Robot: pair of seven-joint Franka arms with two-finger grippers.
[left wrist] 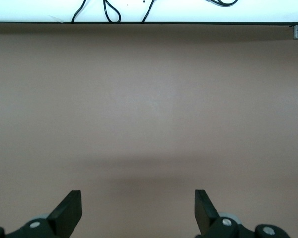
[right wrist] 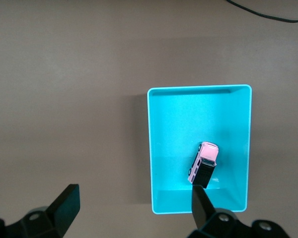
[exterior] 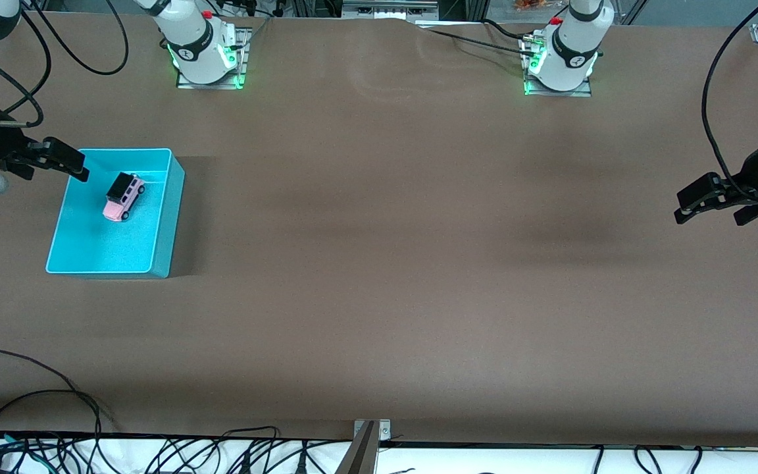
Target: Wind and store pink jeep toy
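Pink jeep toy (exterior: 124,196) upright inside turquoise bin (exterior: 168,217); right hand (exterior: 66,163) and left hand (exterior: 708,204) wide, empty.

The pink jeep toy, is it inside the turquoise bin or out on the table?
Inside: the tiny pink jeep toy stands on its wheels within the turquoise plastic bin.

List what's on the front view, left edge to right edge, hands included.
Right hand, open, over the turquoise bin's edge → pink jeep toy inside the bin → bare brown table → left hand, open, waiting over the table.
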